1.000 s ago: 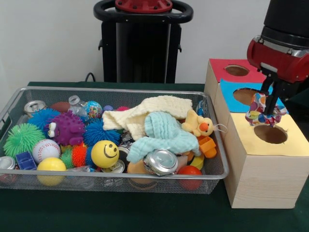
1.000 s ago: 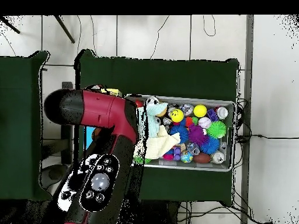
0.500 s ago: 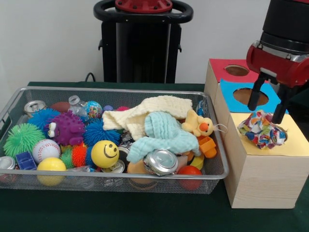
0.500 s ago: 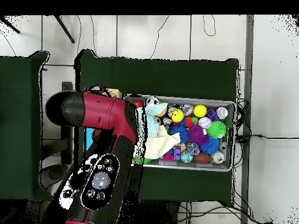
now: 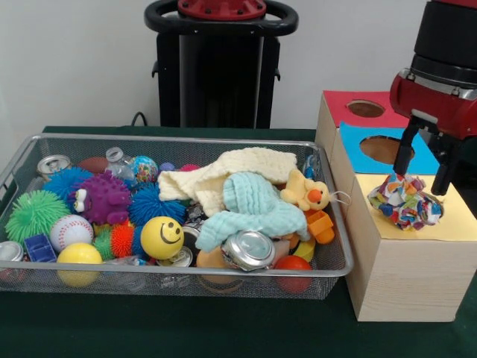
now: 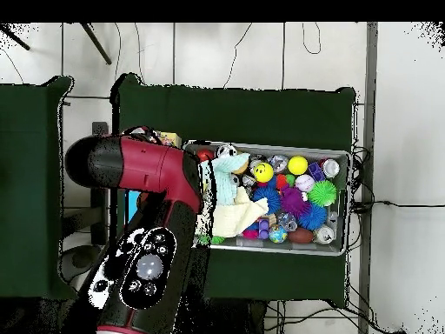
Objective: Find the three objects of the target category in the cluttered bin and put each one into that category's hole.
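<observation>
1. The end effector [image 5: 425, 166] is seen in the front view above the yellow-topped box [image 5: 406, 261], its 2 black fingers [image 5: 405, 153] spread wide with nothing held between them.
2. A patterned fabric piece [image 5: 405, 201], whitish with red, blue, yellow and green blotches, is seen sitting on the yellow panel, bunched over the spot where the hole would be; the hole itself is covered and cannot be seen.
3. The fabric piece is placed just below the fingertips, and a small gap is visible between them.
4. 2 more boxes are lined up behind the yellow one: a blue-topped box [image 5: 358, 153] and a red-topped box [image 5: 339, 108], each with a round opening left uncovered.
5. The wire basket [image 5: 171, 280] is set on the green desk [image 5: 149, 328], just beside the boxes.
6. In the basket, a cream cloth [image 5: 223, 179] is draped beside a mint cloth [image 5: 253, 205], and a yellow duck toy [image 5: 305, 192] is lodged against the mint cloth.
7. A purple spiky monster [image 5: 103, 198], a smiley ball [image 5: 162, 237], a baseball [image 5: 71, 231] and a green spiky ball [image 5: 33, 214] are gathered at the other end, with a can [image 5: 248, 250] lying near the front rim.
8. No further patterned fabric pieces can be made out in the basket.
9. In the overhead view, the red arm [image 6: 143, 217] covers the boxes, so the end effector is hidden there.
</observation>
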Motion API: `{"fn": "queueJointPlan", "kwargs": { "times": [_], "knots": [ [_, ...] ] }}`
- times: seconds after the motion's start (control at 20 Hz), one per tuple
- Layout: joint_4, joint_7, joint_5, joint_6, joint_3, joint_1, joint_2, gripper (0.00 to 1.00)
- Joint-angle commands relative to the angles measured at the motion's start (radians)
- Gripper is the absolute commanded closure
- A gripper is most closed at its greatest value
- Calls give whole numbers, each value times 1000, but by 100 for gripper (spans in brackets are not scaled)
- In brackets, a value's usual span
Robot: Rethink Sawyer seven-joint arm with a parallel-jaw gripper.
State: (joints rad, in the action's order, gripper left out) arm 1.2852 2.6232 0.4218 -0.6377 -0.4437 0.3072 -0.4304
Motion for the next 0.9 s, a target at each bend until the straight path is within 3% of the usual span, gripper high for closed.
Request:
{"fn": "queueJointPlan", "kwargs": {
  "times": [0.05,0.2,0.25,0.9],
  "knots": [
    [109,199,52,22,118,-10,45,0],
    [96,194,46,4,105,-8,48,0],
    [94,192,44,-2,102,-7,50,100],
    [100,182,30,0,88,-5,51,100]
  ]
}}
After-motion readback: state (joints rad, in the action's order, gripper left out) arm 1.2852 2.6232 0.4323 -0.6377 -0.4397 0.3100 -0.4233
